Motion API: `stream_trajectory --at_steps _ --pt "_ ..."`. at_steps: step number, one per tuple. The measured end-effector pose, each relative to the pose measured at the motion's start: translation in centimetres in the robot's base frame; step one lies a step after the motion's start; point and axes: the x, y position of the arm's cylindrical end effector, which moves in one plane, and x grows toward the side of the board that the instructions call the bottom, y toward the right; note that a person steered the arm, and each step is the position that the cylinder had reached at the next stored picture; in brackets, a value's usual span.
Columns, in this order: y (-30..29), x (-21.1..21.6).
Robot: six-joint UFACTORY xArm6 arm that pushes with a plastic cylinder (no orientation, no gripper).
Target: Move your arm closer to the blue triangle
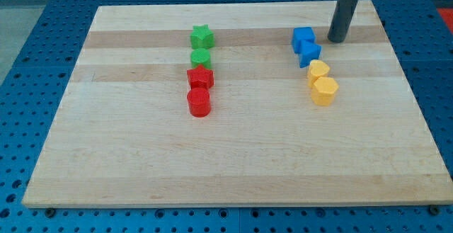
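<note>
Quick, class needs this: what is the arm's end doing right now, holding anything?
No jaws here: the arm ends in a rod. My tip holds nothing and touches no block; it sits at the view's right of the blue blocks, a small gap between.

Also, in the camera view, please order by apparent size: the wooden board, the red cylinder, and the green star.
1. wooden board, by far the largest.
2 and 3. red cylinder and green star: the cylinder looks slightly bigger, but it lies nearer the view's bottom, probably closer to the camera, so I would not rank them.
</note>
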Motion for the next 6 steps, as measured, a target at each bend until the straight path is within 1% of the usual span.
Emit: stream_trajectory --at_steps 1,3,4,6 --pt "0.0 0.0" --pt "0.0 1.8" --pt "0.0 1.8" --pt "-2.0 2.2"
